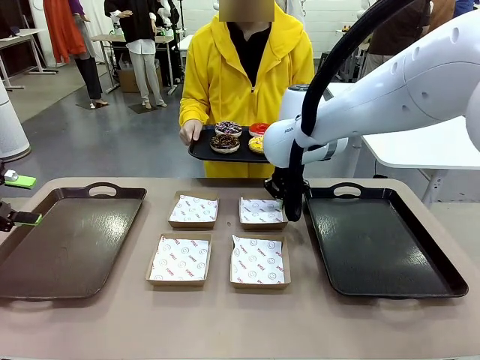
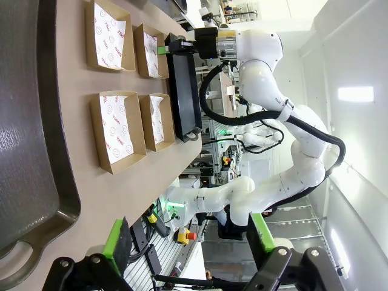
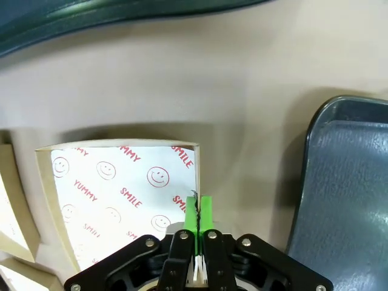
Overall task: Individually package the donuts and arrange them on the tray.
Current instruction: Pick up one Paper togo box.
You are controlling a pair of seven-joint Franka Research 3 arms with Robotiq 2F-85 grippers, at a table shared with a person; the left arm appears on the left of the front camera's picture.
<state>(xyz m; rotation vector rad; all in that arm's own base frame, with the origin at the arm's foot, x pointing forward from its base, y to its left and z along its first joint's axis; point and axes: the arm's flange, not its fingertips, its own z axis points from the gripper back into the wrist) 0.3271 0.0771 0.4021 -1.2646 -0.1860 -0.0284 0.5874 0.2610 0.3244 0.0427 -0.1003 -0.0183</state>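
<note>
We judge the donuts (image 1: 227, 142) soft, sticky-glazed and easily crushed: hold their bare sides. Left pincer (image 1: 22, 199) gapes wide; right pincer (image 3: 197, 211) pinches a box (image 3: 121, 188) wall.

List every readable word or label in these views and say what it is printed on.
"YUMMY": red print on the paper liner of the box, right wrist view.
"SMILE": red, same liner, repeated among smiley faces.
"FRA": start of small lettering on the right arm, front view; the rest is too small to read.
Red print on the other liners: too small to read.
</note>
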